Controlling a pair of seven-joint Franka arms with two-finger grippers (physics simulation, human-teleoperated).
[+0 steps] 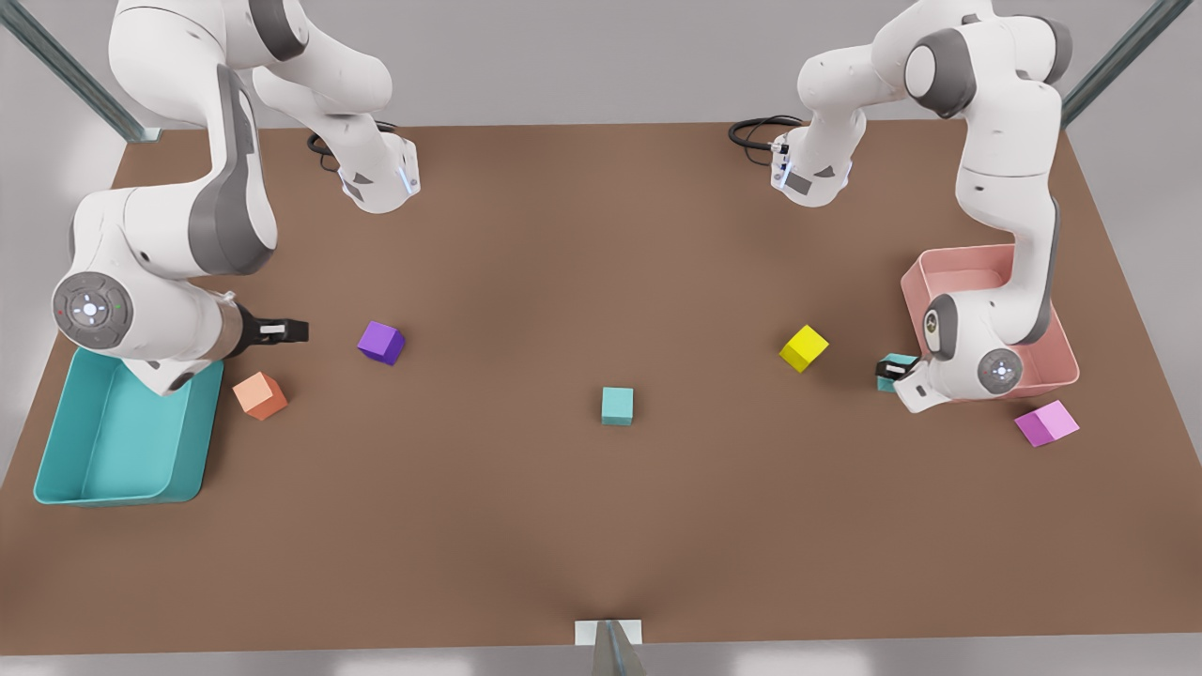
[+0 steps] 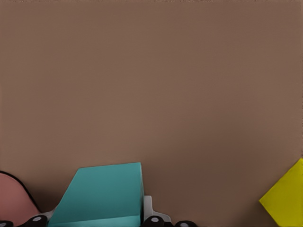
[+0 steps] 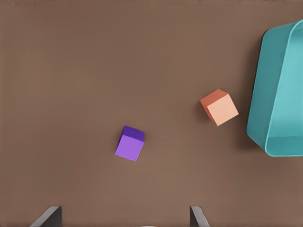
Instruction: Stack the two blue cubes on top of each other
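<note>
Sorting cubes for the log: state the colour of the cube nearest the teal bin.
Orange cube, clearest in the right wrist view.

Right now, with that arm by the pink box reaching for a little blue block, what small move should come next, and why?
Probably a short lift straight up. The left pincer already seems closed on one blue cube, and the other blue cube sits alone mid-table, so the held one must clear the table before travelling there. The right pincer waits open near the purple cube.
</note>
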